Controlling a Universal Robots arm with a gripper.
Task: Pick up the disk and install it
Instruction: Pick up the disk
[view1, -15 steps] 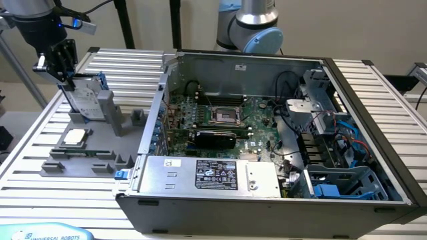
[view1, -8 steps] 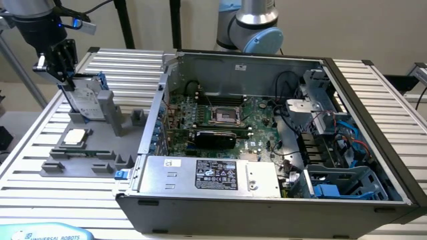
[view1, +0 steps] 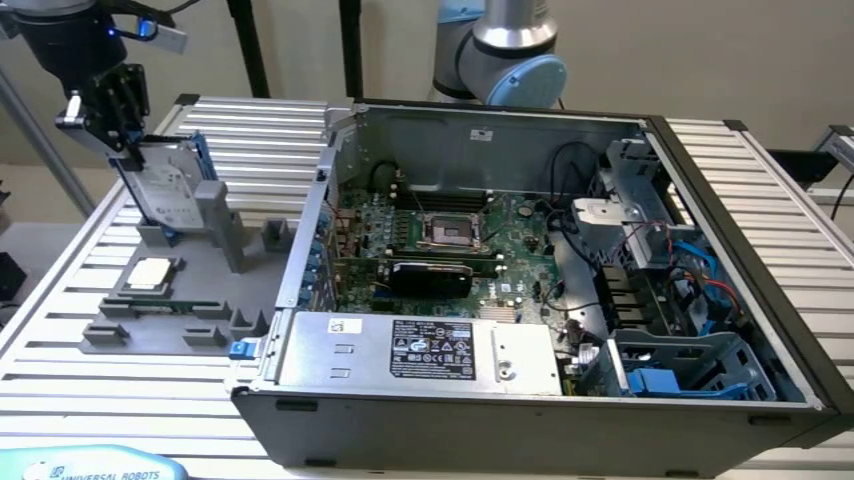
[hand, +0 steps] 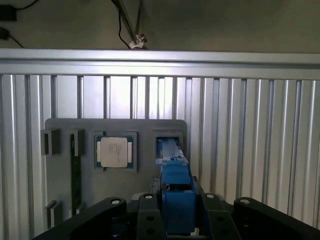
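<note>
The gripper (view1: 123, 148) appears clamped on the upright disk (view1: 167, 190) along its top edge, long axis running straight down toward the grey stand (view1: 214, 235).

The holder (view1: 227, 240) is set on the counter (view1: 747, 180) at the exterior view's left, and the computer case (view1: 534, 425) is parked right beside it on the right. The disk (view1: 167, 190) is stood on edge at the holder's far slot and gripped at its upper edge by the gripper (view1: 127, 140). The chip (view1: 150, 272) is seated on the holder, nearer the exterior camera than the disk. Inside the case, the motherboard (view1: 441, 225) is laid behind the power supply (view1: 414, 350).
</note>
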